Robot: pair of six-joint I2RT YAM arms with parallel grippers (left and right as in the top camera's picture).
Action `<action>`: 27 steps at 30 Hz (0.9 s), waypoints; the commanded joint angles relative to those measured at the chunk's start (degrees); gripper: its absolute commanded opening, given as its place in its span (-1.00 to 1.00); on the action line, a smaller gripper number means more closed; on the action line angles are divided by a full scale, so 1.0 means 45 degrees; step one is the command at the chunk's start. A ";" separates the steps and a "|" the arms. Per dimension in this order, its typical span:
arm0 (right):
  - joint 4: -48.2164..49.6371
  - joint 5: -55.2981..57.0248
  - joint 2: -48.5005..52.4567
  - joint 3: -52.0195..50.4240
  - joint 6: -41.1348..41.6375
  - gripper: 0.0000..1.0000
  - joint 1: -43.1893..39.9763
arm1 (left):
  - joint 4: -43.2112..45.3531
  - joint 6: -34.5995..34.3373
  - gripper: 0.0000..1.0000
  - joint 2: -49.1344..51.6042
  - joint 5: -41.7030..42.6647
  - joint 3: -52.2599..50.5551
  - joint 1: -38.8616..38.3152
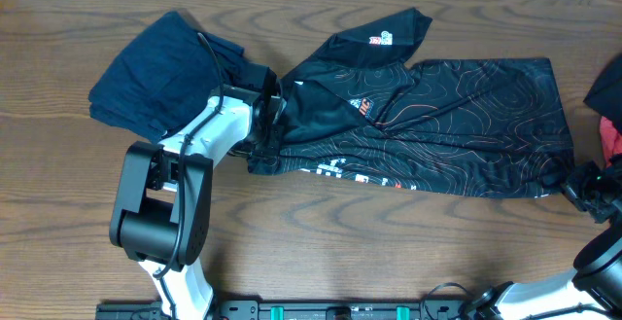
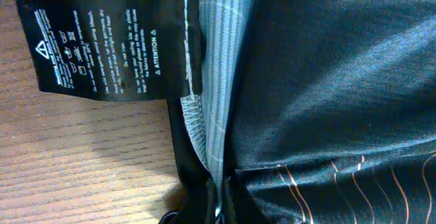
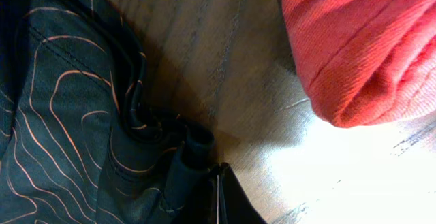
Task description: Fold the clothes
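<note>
Wood-grain table (image 1: 389, 252) bears the jersey (image 1: 466, 116), left gripper (image 1: 273, 118) and right gripper (image 1: 570, 186) each clamped on it

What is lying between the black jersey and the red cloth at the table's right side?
Only bare table, seen in the right wrist view, separates the jersey from the red cloth.

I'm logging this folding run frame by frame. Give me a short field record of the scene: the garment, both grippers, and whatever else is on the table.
jersey: black with orange contour lines, spread across the table, left part rumpled
left gripper: shut on the jersey's left end, near the care label
right gripper: shut on the jersey's bunched right corner
other items: navy garment at the left; red garment at the right edge, apart from the jersey
</note>
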 commanded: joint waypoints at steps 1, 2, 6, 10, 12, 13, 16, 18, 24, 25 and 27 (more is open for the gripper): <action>0.0097 -0.0097 -0.0073 -0.0034 -0.0044 -0.97 -0.0039 | 0.0034 -0.0019 -0.88 0.0505 -0.0015 0.0015 0.0053; 0.0092 -0.0097 -0.0073 0.0044 -0.0044 -0.97 -0.0053 | 0.0029 -0.0019 -0.88 0.0505 -0.0015 0.0015 0.0053; -0.0374 0.0291 -0.0078 0.0942 -0.0053 -0.97 -0.0194 | -0.0058 -0.0015 -0.88 0.0505 -0.0015 0.0015 0.0053; -0.1491 0.1365 -0.0078 0.2433 -0.0053 -0.98 -0.0291 | -0.0058 -0.0015 -0.88 0.0505 -0.0015 0.0015 0.0053; -0.1909 0.1831 -0.0078 0.3007 -0.0053 -0.97 -0.0287 | -0.0058 -0.0015 -0.88 0.0505 -0.0015 0.0015 0.0053; -0.2055 0.1865 -0.0078 0.3235 -0.0053 -0.97 -0.0287 | -0.0053 -0.0015 -0.88 0.0505 -0.0015 0.0015 0.0053; -0.2482 0.1608 -0.0073 0.3327 -0.0049 -0.97 -0.0272 | -0.0053 -0.0015 -0.88 0.0505 -0.0015 0.0015 0.0053; -0.2895 0.1617 -0.0063 0.3152 -0.0049 -0.94 -0.0277 | -0.0049 -0.0015 -0.88 0.0505 -0.0015 0.0015 0.0053; -0.2812 0.1632 -0.0058 0.1991 0.0019 -0.27 -0.0287 | -0.0049 -0.0015 -0.88 0.0505 -0.0015 0.0015 0.0053; -0.2681 0.1627 -0.0058 0.1744 0.0107 -0.28 -0.0291 | -0.0049 -0.0015 -0.88 0.0505 -0.0015 0.0015 0.0053; -0.2487 0.1627 -0.0058 0.1370 0.0107 -0.31 -0.0291 | -0.0049 -0.0015 -0.88 0.0505 -0.0019 0.0015 0.0053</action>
